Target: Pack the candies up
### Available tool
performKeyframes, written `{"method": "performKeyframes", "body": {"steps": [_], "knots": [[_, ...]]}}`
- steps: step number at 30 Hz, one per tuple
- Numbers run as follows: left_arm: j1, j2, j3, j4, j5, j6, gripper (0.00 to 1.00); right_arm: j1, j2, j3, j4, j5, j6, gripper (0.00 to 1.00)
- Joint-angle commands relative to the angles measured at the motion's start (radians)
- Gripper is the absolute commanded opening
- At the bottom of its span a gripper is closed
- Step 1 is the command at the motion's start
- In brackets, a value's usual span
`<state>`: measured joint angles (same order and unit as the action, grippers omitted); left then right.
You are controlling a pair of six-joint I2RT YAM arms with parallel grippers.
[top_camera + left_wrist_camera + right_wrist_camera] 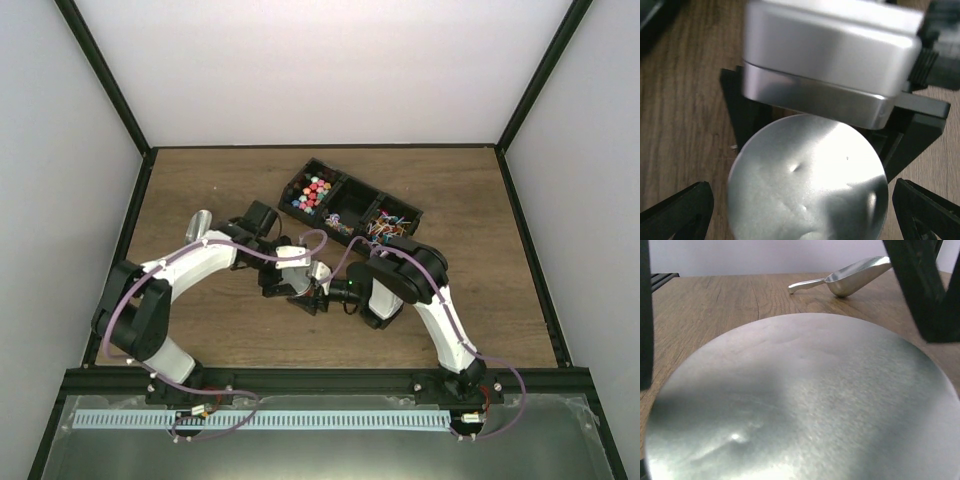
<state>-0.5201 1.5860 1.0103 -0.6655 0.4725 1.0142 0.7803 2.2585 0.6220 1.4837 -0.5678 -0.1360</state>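
The candies (315, 192) lie in a black compartment tray (330, 168) at the back: round red, blue and pink ones on the left, stick-like ones (385, 225) on the right. A round silver lid (318, 272) sits between both grippers at the table's middle; whatever is under it is hidden. In the left wrist view the lid (807, 182) lies between my left gripper's (800, 205) fingers (680, 210), which stand wide apart with wood showing beside it. In the right wrist view the lid (805, 400) fills most of the frame. My right gripper (792, 360) flanks it; contact is hidden.
A metal scoop (200, 222) lies on the wood at the left, also in the right wrist view (855, 277). The right wrist's silver camera block (830, 60) hangs close over the lid. Both arms crowd the table's middle (310, 285).
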Motion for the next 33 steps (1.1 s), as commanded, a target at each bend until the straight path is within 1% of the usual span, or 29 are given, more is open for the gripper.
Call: {"method": "performKeyframes", "body": {"steps": [1, 3, 6, 10, 15, 18, 26, 30, 33], "knots": [[-0.003, -0.061, -0.011, 0.055, 0.011, -0.202, 1.0, -0.006, -0.002, 0.008, -0.002, 0.011, -0.001, 0.65], [-0.006, -0.093, -0.039, 0.092, 0.023, -0.31, 1.0, -0.006, -0.004, 0.006, -0.002, 0.014, 0.007, 0.65], [-0.025, -0.137, -0.09, 0.139, 0.011, -0.424, 1.0, -0.004, -0.003, 0.008, -0.003, 0.029, 0.016, 0.65], [-0.037, -0.161, -0.134, 0.184, -0.043, -0.503, 1.0, -0.003, -0.002, 0.011, -0.005, 0.051, 0.018, 0.65], [-0.048, -0.119, -0.135, 0.23, -0.144, -0.626, 1.0, 0.003, -0.002, 0.022, -0.018, 0.073, 0.021, 0.64], [-0.053, -0.103, -0.14, 0.242, -0.179, -0.678, 1.0, 0.005, -0.005, 0.022, -0.02, 0.081, 0.022, 0.64], [-0.075, -0.099, -0.163, 0.277, -0.212, -0.687, 1.0, 0.008, -0.007, 0.028, -0.03, 0.09, 0.021, 0.63], [-0.075, -0.068, -0.144, 0.265, -0.226, -0.682, 0.95, 0.008, -0.008, 0.033, -0.037, 0.091, 0.02, 0.63], [-0.075, -0.075, -0.149, 0.259, -0.223, -0.641, 0.89, 0.008, -0.01, 0.028, -0.035, 0.086, 0.015, 0.62]]}}
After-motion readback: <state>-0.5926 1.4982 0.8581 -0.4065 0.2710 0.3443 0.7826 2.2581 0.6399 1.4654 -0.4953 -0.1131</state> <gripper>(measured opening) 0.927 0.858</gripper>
